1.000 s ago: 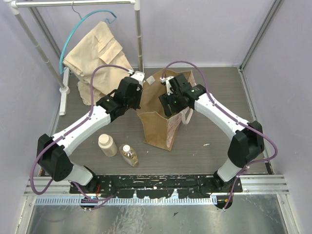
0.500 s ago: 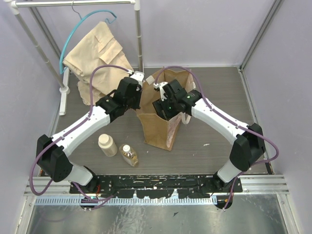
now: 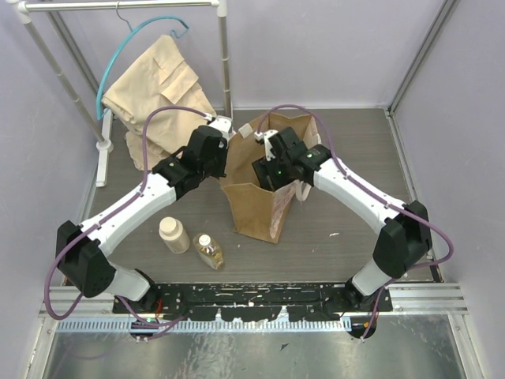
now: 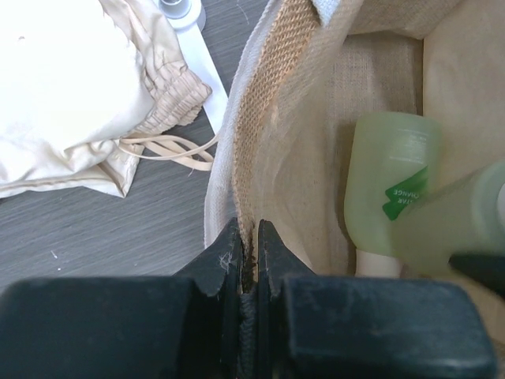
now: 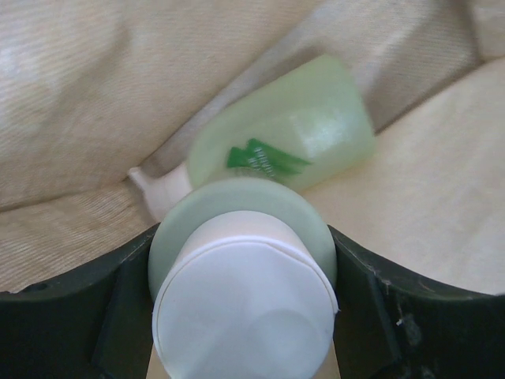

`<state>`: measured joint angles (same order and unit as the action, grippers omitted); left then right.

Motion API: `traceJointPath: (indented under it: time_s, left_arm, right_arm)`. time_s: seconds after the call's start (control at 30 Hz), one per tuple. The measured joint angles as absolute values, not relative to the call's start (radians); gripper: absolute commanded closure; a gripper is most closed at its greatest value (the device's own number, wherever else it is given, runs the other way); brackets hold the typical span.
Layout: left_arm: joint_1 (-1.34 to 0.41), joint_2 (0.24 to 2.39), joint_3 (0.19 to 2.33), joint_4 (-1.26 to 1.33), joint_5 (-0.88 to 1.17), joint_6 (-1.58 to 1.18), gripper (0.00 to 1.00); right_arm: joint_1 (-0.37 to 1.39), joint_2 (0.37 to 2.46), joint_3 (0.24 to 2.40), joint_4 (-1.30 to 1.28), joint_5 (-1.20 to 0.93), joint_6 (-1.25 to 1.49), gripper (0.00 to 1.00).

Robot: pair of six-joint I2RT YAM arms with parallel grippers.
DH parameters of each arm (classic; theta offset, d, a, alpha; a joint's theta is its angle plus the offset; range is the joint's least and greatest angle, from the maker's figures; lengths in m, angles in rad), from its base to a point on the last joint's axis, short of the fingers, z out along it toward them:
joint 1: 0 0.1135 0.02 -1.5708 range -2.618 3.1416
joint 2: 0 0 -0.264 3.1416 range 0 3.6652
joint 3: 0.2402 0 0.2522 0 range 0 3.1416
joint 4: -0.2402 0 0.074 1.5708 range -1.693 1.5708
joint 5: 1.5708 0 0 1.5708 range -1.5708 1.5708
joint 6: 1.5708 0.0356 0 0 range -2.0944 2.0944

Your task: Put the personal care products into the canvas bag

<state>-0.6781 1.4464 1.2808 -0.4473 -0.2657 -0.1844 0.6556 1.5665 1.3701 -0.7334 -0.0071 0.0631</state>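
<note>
Left wrist view: left gripper (image 4: 248,237) clenched on the tan-brown canvas bag (image 4: 260,103) at its left rim, probably to keep the mouth open. Right gripper (image 5: 243,304) grasps the green cylinder bottle (image 5: 237,204) inside, above the rounder green bottle (image 5: 300,138) lying within. Cream bottle (image 3: 173,234) and amber white-capped bottle (image 3: 209,251) stand outside, near left.

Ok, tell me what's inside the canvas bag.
A cream-capped green bottle lies low in the canvas bag; the right gripper holds a green cylinder above it. They hide the rest.

right gripper (image 3: 268,168) with green cylinder (image 5: 237,199) | shifted slightly left inside canvas bag (image 3: 252,209)
</note>
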Motion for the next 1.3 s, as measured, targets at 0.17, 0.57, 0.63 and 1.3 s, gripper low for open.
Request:
traceJointPath:
  time_s: [0.17,0.57,0.63,1.3]
  left_arm:
    - [-0.678,1.437,1.265,-0.448,-0.266,-0.185,1.00]
    - [-0.678,1.436,1.255,-0.447,-0.267,-0.184,1.00]
    - [-0.678,1.436,1.255,-0.447,-0.267,-0.184,1.00]
    - [-0.678,1.436,1.255,-0.444,-0.243,-0.188,1.00]
  right_arm:
    - [0.526,1.622,1.441,-0.772,-0.002,0.035,0.99]
    - [0.403,1.756,1.576,-0.752,0.034,-0.045,0.99]
    - [0.407,1.767,1.585,-0.740,0.041,-0.056,0.99]
    - [0.406,1.930,1.707,-0.664,0.064,-0.108,0.99]
